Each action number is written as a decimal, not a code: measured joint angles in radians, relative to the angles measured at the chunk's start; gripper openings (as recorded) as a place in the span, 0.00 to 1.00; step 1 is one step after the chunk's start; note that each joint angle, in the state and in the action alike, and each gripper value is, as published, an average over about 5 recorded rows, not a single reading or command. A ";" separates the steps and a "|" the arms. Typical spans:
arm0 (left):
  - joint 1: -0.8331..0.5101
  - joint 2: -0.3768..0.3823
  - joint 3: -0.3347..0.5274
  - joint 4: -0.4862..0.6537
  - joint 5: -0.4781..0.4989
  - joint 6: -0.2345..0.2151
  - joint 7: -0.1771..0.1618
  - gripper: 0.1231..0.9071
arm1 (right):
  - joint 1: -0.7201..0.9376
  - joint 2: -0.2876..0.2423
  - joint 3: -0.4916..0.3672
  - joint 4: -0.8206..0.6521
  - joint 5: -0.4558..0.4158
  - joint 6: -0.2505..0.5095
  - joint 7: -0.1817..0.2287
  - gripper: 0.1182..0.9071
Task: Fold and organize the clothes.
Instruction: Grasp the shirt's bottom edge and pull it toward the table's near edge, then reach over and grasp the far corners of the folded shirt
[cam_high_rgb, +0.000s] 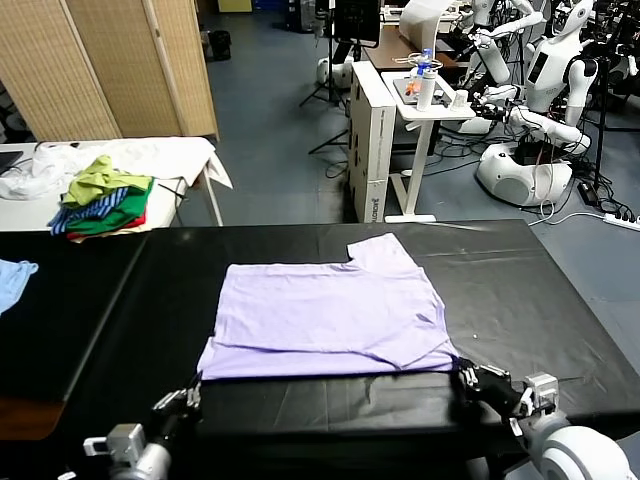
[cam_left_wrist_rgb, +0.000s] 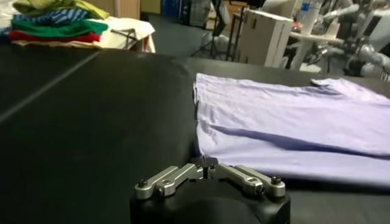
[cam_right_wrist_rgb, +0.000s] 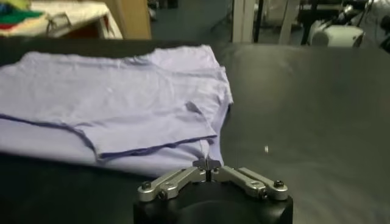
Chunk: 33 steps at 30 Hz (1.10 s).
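Note:
The pale lavender T-shirt (cam_high_rgb: 330, 315) lies flat in the middle of the black table (cam_high_rgb: 540, 290), with one sleeve folded over its body and its hem at the left end. My left gripper (cam_high_rgb: 188, 397) is at the near left corner of the shirt, shut, its tips pinching the fabric edge (cam_left_wrist_rgb: 207, 162). At the near right corner my right gripper (cam_high_rgb: 468, 377) is also shut, with the shirt's corner running into its tips (cam_right_wrist_rgb: 207, 163). The shirt (cam_left_wrist_rgb: 292, 122) (cam_right_wrist_rgb: 122, 97) rests on the table in both wrist views. No print shows.
A pile of green, striped and red clothes (cam_high_rgb: 105, 200) sits on a white table at the back left. A light blue garment (cam_high_rgb: 12, 280) lies at the table's left edge. Beyond the table stand a white cart (cam_high_rgb: 430, 100) and other robots (cam_high_rgb: 540, 100).

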 joint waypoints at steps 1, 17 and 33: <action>0.010 0.001 -0.003 -0.006 0.000 0.001 0.000 0.03 | -0.009 0.001 0.003 0.007 0.000 -0.003 0.001 0.03; 0.136 -0.034 -0.027 -0.104 0.018 0.055 -0.055 0.47 | -0.132 -0.008 0.077 0.148 0.049 -0.066 0.021 0.81; -0.062 0.031 -0.079 -0.138 -0.256 0.159 -0.134 1.00 | 0.352 -0.058 -0.086 -0.029 0.156 -0.084 0.110 1.00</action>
